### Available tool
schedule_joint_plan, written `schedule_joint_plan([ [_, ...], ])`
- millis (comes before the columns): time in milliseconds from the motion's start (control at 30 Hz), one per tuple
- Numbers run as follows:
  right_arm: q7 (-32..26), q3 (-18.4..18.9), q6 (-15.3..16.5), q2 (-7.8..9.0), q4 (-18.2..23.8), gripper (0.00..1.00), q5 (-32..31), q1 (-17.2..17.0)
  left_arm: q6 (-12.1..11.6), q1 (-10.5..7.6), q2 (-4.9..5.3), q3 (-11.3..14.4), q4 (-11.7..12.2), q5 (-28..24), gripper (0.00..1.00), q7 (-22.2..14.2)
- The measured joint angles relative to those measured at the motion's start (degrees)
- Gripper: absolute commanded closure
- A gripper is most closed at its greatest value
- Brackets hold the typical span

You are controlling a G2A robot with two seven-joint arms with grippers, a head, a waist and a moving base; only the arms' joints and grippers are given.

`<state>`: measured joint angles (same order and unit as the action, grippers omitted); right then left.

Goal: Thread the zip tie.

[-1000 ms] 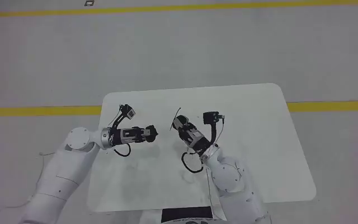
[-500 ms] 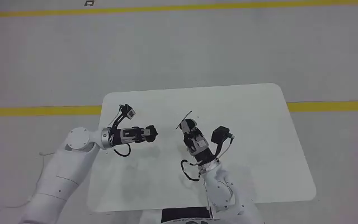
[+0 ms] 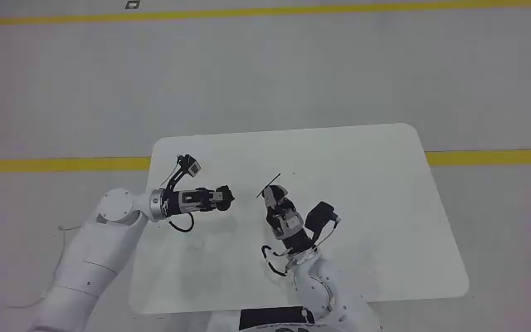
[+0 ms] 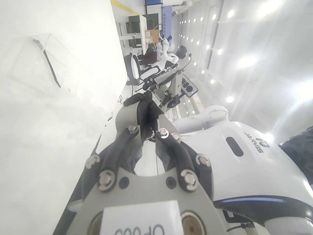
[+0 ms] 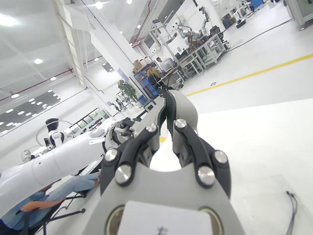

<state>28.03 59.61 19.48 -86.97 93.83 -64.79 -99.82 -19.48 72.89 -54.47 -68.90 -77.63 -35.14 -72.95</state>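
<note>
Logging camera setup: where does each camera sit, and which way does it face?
Top view: above the arms, facing down at the table; both arms show.
Left wrist view: behind the left pincer, facing along the tabletop; right arm beyond.
Right wrist view: behind the right pincer, facing the hall.
Both wrist views share the clear tray holding a spare zip tie.

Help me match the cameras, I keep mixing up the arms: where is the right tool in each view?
Top view: the right tool, shut on the zip tie, faces the left tool near mid-table.
Left wrist view: the right tool seems to sit just beyond the left tool.
Right wrist view: the right tool stands in the centre foreground.
Shared landmark: the white table.
</note>
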Motion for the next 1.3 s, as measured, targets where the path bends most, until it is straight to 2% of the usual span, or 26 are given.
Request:
schedule_joint_plan([
  [367,0.1,0.0,-0.1,-0.01,0.1,1.0,0.0,0.0,0.0,0.0,0.0,0.0,0.0,0.0,1.0,0.0],
  [433,1.3,-0.7,-1.5,-0.12,0.3,1.0,-0.3,-0.1,0.0,0.0,0.0,0.0,0.0,0.0,1.0,0.0],
  [500,4.1,-2.0,-4.4,-0.32,-0.1,1.0,-1.9,0.2,0.0,0.0,0.0,0.0,0.0,0.0,1.0,0.0],
  [633,7.7,-4.8,-8.3,-0.35,-2.5,1.0,-1.8,2.8,0.0,0.0,0.0,0.0,0.0,0.0,1.0,0.0],
  [767,10.7,-8.1,-11.1,0.35,-6.7,1.0,-1.7,6.0,0.0,0.0,0.0,0.0,0.0,0.0,1.0,0.0],
  [967,13.6,-13.0,-16.1,1.74,-9.5,1.0,-0.9,9.1,0.0,0.0,0.0,0.0,0.0,0.0,1.0,0.0],
  [1167,16.7,-16.0,-18.4,3.24,-10.5,1.0,0.7,10.6,0.0,0.0,0.0,0.0,0.0,0.0,1.0,0.0],
  [1300,17.0,-16.1,-18.6,3.29,-10.5,1.0,0.7,10.6,0.0,0.0,0.0,0.0,0.0,0.0,1.0,0.0],
])
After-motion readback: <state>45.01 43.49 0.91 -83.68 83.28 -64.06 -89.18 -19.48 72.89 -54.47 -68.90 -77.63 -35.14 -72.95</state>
